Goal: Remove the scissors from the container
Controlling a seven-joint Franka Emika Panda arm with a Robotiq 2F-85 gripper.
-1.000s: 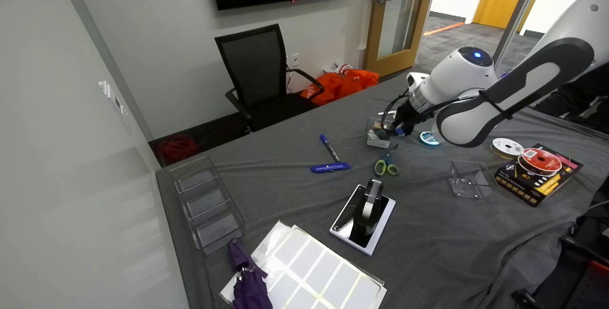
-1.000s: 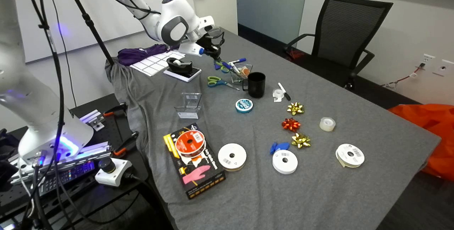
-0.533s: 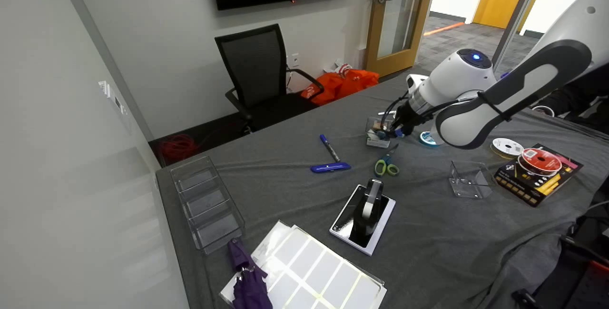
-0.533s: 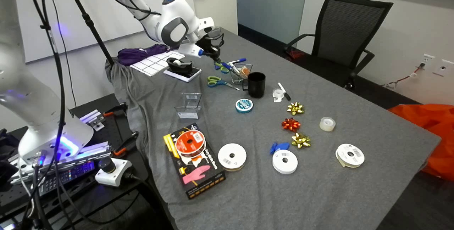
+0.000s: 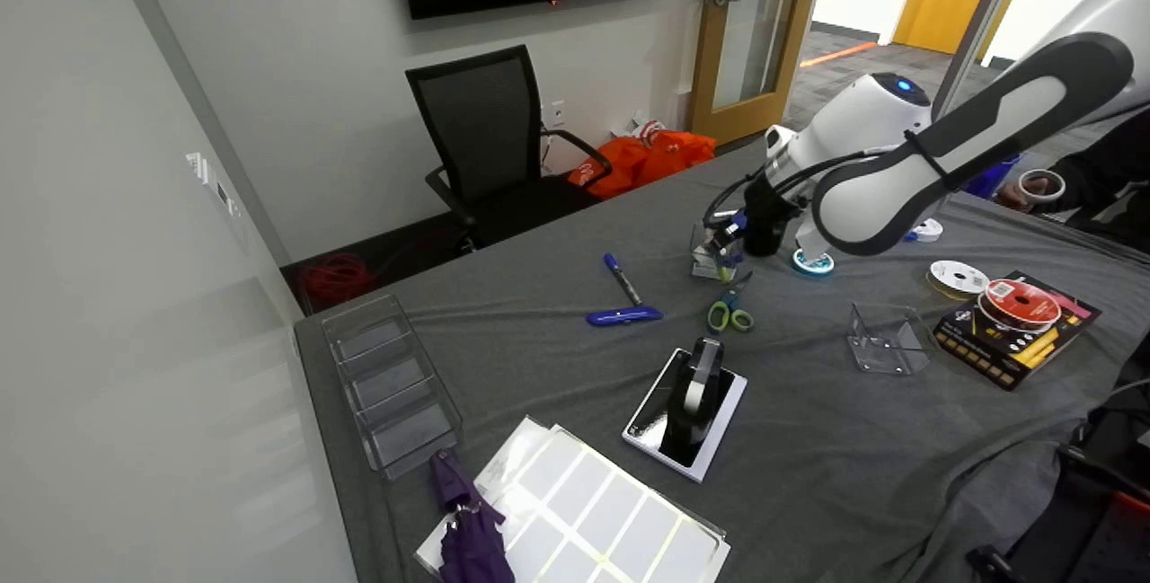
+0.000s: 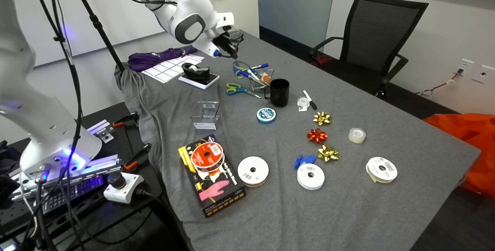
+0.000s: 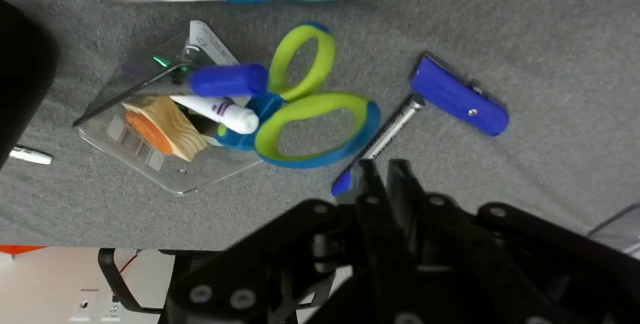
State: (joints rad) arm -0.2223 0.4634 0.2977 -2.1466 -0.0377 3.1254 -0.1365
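Scissors (image 7: 300, 109) sit in the transparent container (image 7: 205, 169), wrist view: green loops overhang its edge above grey cloth (image 7: 500, 174); gripper (image 7: 383, 163) just beside, blurred fingers (image 7: 372, 199) together bar a thin gap. In an exterior view, gripper just above the loops; black mug (image 6: 280, 93) beside the container, bows (image 6: 317, 136) (seen only here) on cloth beyond. In an exterior view, cloth runs from container to divided tray (image 5: 393, 385) (whole only here) at table edge (image 5: 325, 403), marker (image 5: 623, 279) between.

A white marker (image 7: 215, 112) partly hides the scissors (image 7: 295, 108), and the fingers (image 7: 372, 199) are blurred.
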